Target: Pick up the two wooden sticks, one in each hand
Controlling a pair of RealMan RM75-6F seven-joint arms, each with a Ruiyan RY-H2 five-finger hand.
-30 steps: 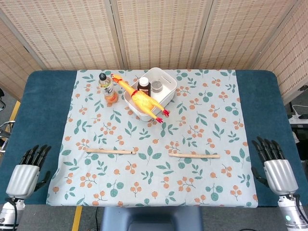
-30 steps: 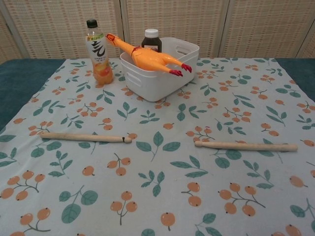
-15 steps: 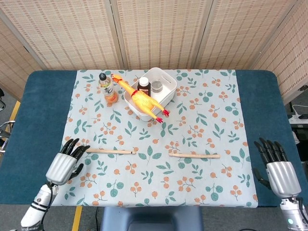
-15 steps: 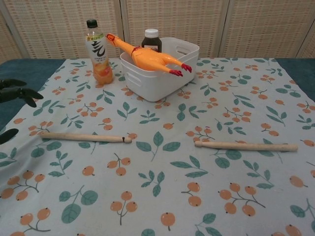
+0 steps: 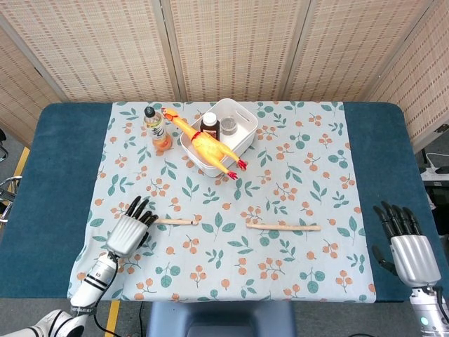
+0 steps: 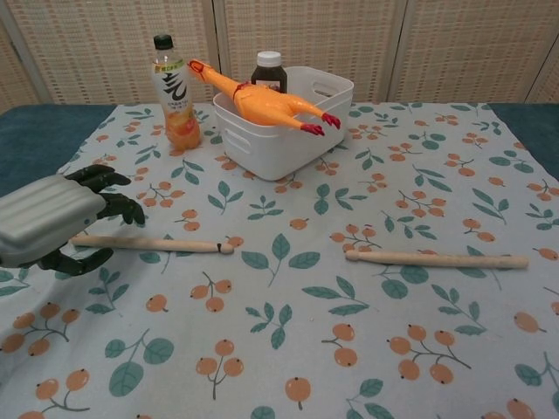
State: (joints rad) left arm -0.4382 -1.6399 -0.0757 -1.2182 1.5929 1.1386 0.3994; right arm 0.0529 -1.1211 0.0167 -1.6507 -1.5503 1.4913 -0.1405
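Observation:
Two wooden sticks lie flat on the patterned cloth. The left stick [image 5: 175, 221] [image 6: 166, 244] has its left end under my left hand [image 5: 128, 232] [image 6: 52, 223], which hovers over it with fingers apart and holds nothing. The right stick [image 5: 283, 226] [image 6: 437, 258] lies untouched to the right of centre. My right hand [image 5: 405, 242] is open at the table's right edge, well away from that stick, and shows only in the head view.
A white bin [image 5: 238, 137] [image 6: 288, 144] at the back holds a rubber chicken [image 5: 203, 144] [image 6: 262, 103] and a dark bottle [image 5: 208, 123] [image 6: 269, 70]. A drink bottle [image 5: 157, 129] [image 6: 175, 92] stands to its left. The cloth [image 5: 302, 175] lies on a blue table [image 5: 49, 161].
My left hand has moved right and forward from the table's left edge onto the cloth, now over the left stick's left end. My right hand has barely shifted. The sticks have not moved.

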